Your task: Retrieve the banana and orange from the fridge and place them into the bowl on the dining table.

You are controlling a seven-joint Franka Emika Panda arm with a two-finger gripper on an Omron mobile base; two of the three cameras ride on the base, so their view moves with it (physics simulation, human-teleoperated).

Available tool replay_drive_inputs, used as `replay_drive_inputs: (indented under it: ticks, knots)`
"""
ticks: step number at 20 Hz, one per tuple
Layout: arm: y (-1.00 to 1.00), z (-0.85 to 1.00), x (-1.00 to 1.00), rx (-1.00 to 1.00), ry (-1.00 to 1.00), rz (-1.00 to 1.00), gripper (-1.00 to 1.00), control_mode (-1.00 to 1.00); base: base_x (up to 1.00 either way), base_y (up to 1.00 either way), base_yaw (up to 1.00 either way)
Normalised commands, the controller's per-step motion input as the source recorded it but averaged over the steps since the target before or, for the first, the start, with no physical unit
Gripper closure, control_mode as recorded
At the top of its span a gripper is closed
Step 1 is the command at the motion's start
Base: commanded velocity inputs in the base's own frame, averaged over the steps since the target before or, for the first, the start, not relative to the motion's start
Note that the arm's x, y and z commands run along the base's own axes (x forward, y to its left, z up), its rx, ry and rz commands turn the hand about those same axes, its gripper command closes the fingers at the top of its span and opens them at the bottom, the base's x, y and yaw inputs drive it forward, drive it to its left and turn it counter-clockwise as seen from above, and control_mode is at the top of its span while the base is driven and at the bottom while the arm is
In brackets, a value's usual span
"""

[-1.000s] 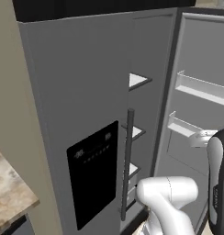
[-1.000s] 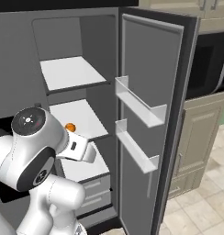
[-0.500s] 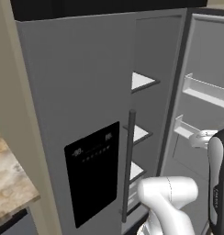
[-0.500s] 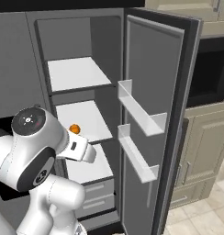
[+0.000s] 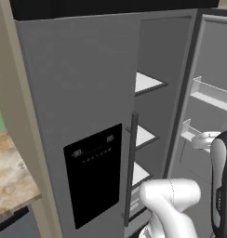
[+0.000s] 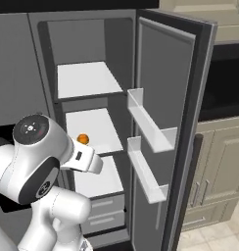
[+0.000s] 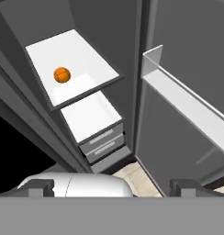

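- Fridge (image 6: 82, 59) stood with its right-hand door (image 6: 165, 98) swung wide open and its left door (image 5: 83, 121) shut; the black dispenser panel (image 5: 93, 173) and a long dark vertical handle (image 5: 130, 167) showed on the shut door in the left base view.
- Orange (image 6: 83, 139) lay on the middle white shelf (image 6: 94, 128) inside the open compartment, toward that shelf's left side; in the hand view it sat alone on the shelf, well clear of the front edge.
- Above it was another white shelf (image 6: 87, 78), bare as far as could be seen, and below it a lower shelf (image 6: 99, 179) over two grey drawers (image 6: 102, 213).
- Two pale door bins (image 6: 151, 125) ran along the inside of the open door, one above the other.
- Gripper (image 7: 111, 186) showed at the bottom of the hand view as two dark finger tips set far apart with nothing between them, out in front of the fridge and well short of the orange.
- In the right base view the white arm (image 6: 38, 162) rose at lower left, its wrist pointing toward the middle shelf.
- A brown marbled stone top (image 5: 10, 179) showed at the lower left of the left base view, beside the fridge.
- Beige cabinets (image 6: 219, 171) stood to the right of the open door.
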Motion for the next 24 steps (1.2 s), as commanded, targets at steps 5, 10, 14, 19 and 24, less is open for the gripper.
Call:
replay_drive_inputs:
  ticks: [5, 10, 14, 19, 24]
  knots:
    - [0.00, 0.00, 0.00, 0.00, 0.00, 0.00, -1.00, 1.00, 0.71, 0.30, 0.18]
    - [0.00, 0.00, 0.00, 0.00, 0.00, 0.00, -1.00, 1.00, 0.72, 0.27, 0.20]
    - [0.00, 0.00, 0.00, 0.00, 0.00, 0.00, -1.00, 1.00, 0.68, 0.26, 0.23]
    - [0.00, 0.00, 0.00, 0.00, 0.00, 0.00, -1.00, 1.00, 0.61, 0.21, 0.26]
    - [0.00, 0.00, 0.00, 0.00, 0.00, 0.00, -1.00, 1.00, 0.57, 0.25, 0.27]
